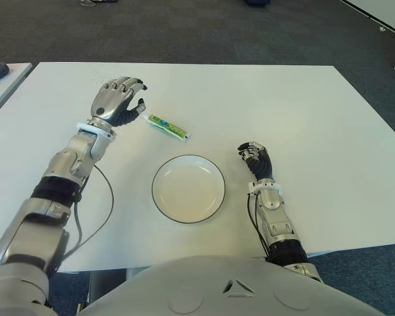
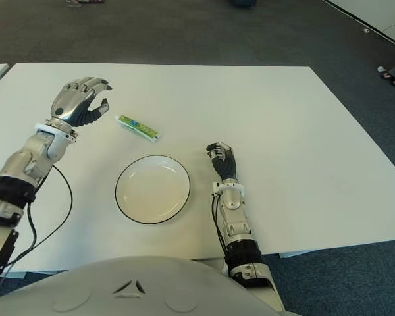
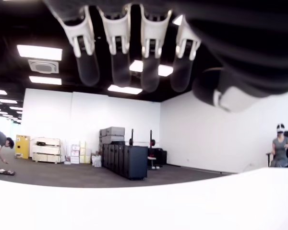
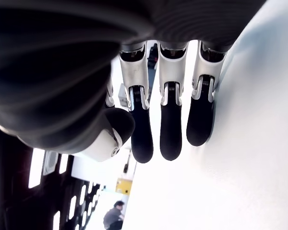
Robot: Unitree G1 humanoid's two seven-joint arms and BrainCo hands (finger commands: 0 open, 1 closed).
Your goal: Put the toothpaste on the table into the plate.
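Since the small green-and-white toothpaste tube (image 1: 167, 128) lies on the white bench (image 1: 303, 118) at 3 o'clock off the silver left hand (image 1: 118, 100), fingers (image 3: 120, 52) loosely spread, empty, that hand's nearer. Tube axis: 10-to-4. White black-rimmed round plate (image 1: 188, 188) sits at 6 o'clock of tube. Right hand (image 1: 255, 158), fingers relaxed, holding nothing, is at 3 o'clock of plate.

The toothpaste (image 1: 167, 128) lies on the table (image 1: 303, 112), just behind the plate (image 1: 188, 188). The left hand (image 1: 118, 100) is just left of the toothpaste; the right hand (image 1: 255, 160) is right of the plate.
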